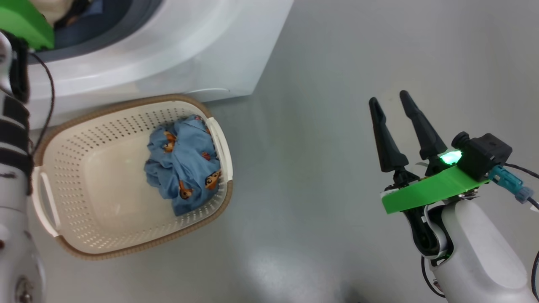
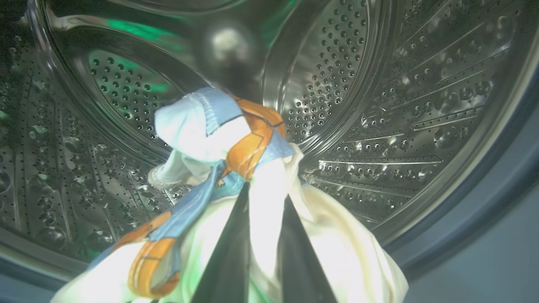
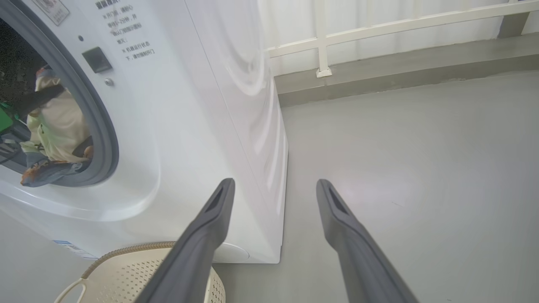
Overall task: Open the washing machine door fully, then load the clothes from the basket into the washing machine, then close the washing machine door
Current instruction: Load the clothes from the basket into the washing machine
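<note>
- The left gripper [image 2: 268, 192] is clamping down on the held clothes [image 2: 202, 130]. Soft cream-white cloth is bunching up between its two dark tapered fingers, and a light blue piece with orange print is twisting round it.
- That bundle is sitting inside the washing machine [image 3: 189, 126], right in front of the drum [image 2: 421, 105], which is shiny steel, ribbed and dotted with little holes.
- The right wrist view is catching the same bundle through the round opening. Its long axis is running up-down there, with cream on top and the blue-orange tail drooping onto the grey-blue rubber gasket [image 3: 101, 126].
- The head view is showing the blue garment [image 1: 183, 162], a crumpled lump lying in the basket [image 1: 84, 139]. It's lying against the wall by one white handle, lengthwise along that short side.
- The basket is cream perforated plastic, a rounded rectangle with a brown woven-look rim, and it's sitting on the floor just in front of the smooth white boxy machine.
- The right gripper [image 1: 388, 97] is hanging over the glossy grey floor [image 1: 320, 126], well apart from the basket, with its fingers spread and nothing between them.
- The right wrist view is also picking up a white railing [image 3: 322, 42] behind the machine.
</note>
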You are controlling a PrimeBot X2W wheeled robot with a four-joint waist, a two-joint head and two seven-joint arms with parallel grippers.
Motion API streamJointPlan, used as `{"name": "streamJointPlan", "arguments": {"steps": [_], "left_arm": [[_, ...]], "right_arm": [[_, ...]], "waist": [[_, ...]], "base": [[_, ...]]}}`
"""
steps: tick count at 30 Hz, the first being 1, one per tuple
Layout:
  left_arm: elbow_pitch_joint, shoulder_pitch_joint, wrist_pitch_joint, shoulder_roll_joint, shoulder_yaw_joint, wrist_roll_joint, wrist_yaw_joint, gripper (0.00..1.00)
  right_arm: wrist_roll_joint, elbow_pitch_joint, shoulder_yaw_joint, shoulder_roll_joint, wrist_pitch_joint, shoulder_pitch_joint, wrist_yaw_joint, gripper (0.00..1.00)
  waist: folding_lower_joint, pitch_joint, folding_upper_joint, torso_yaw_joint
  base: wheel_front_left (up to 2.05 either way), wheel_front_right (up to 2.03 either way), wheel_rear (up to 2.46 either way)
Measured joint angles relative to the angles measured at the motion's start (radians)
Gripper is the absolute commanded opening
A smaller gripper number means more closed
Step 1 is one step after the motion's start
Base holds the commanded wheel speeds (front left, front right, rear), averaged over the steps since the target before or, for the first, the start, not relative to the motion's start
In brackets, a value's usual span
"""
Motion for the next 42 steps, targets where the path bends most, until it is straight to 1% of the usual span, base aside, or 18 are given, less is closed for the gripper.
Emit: {"name": "streamJointPlan", "arguments": {"steps": [4,7,17,18,19,23,34,42], "left_arm": [[0.035,-0.06,0.0,0.022,-0.003,0.0,0.007,0.0],[0.024,-0.089,0.0,0.039,-0.003,0.0,0.017,0.0],[-0.208,-0.085,-0.001,0.081,0.032,-0.001,0.034,0.0],[-0.221,-0.078,-0.001,0.083,0.034,-0.001,0.036,0.59],[-0.226,-0.068,-0.001,0.083,0.038,-0.001,0.04,1.0],[-0.231,-0.025,-0.001,0.079,0.037,-0.001,0.039,1.0],[-0.231,-0.014,-0.001,0.059,0.039,0.008,0.039,1.0],[-0.259,0.069,-0.001,0.039,0.059,0.008,0.044,1.0]], "right_arm": [[0.004,0.0,0.011,0.008,0.0,-0.017,0.0,1.0],[0.007,-0.005,0.011,0.013,0.0,-0.042,0.0,1.0],[0.007,-0.011,0.011,0.025,0.0,-0.053,0.0,1.0],[0.007,-0.012,0.011,0.025,0.0,-0.057,0.0,1.0],[0.007,-0.012,0.012,0.026,0.0,-0.058,0.0,1.0],[0.007,-0.012,0.013,0.026,0.0,-0.058,0.0,1.0],[0.007,-0.009,0.016,0.012,0.0,-0.059,0.0,1.0],[0.006,-0.006,0.019,-0.001,0.0,-0.059,0.0,1.0]], "waist": [[0.0,0.026,0.0,-0.018],[0.0,0.046,0.0,-0.03],[0.0,0.097,0.0,-0.057],[0.0,0.1,0.0,-0.058],[-0.0001,0.103,0.0,-0.058],[-0.0001,0.105,0.0,-0.055],[-0.0001,0.085,0.0,-0.038],[-0.0002,0.057,0.0,-0.027]], "base": [[0.0,0.0,0.0],[0.0,0.0,0.0],[0.0,0.0,0.0],[0.0,0.0,0.0],[0.0,0.0,0.0],[0.0,0.0,0.0],[0.0,0.0,0.0],[0.0,0.0,0.0]]}}
